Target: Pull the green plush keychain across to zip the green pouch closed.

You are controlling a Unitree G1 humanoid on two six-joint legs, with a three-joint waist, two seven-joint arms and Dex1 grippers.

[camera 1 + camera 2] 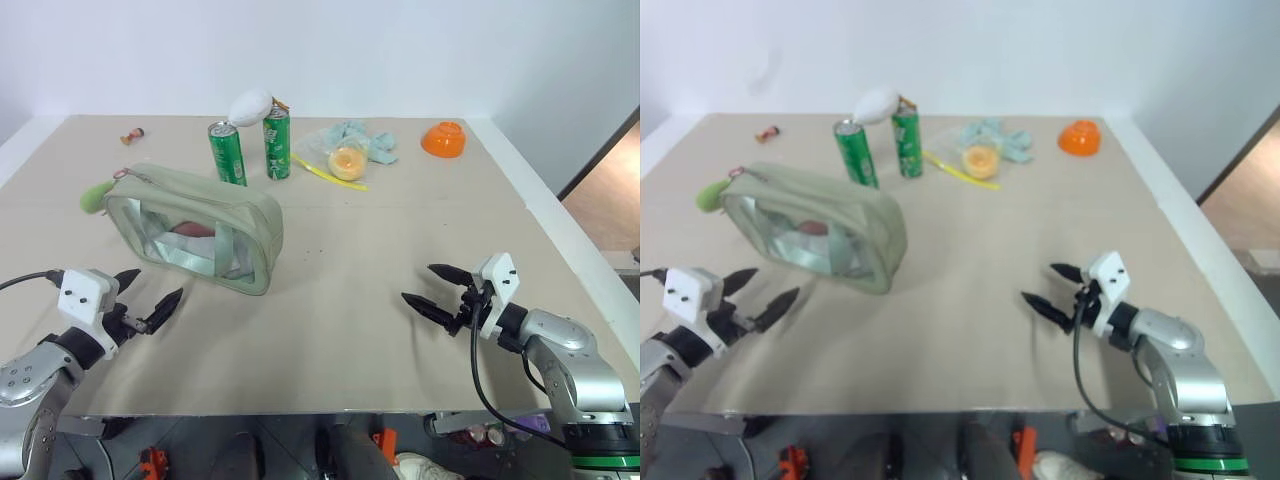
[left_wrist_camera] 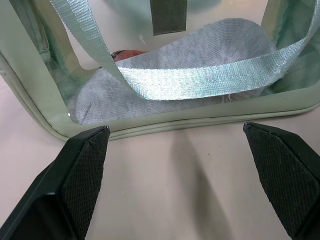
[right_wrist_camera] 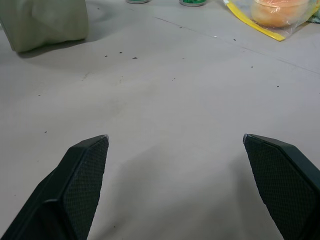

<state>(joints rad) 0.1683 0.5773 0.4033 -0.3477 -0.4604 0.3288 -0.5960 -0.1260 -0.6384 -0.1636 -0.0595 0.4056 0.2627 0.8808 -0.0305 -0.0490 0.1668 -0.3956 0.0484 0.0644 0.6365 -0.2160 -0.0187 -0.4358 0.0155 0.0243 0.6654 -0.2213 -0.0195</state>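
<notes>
A pale green pouch point(image 1: 195, 228) is seen lying on a beige table point(image 1: 400, 240), on the robot's left half, with its long axis running from the far left toward the near middle. A small lime-green plush keychain point(image 1: 96, 197) hangs at the pouch's far-left end, just beside the corner, on a thin cord.

The left gripper point(image 1: 146, 298) is held low above the table just in front of the pouch's near side, its two black fingers spread wide and nothing between them. In the left wrist view the pouch's clear window, a webbing strap point(image 2: 200, 75) and something grey inside are seen close ahead.

The right gripper point(image 1: 432, 290) is held over bare table on the right, well apart from the pouch, its fingers likewise spread wide and empty.

The keychain is judged to lie beyond and to the left of the left gripper, which is by far the nearer arm. The pull would be expected to run along the pouch's top, toward the near-middle end.
</notes>
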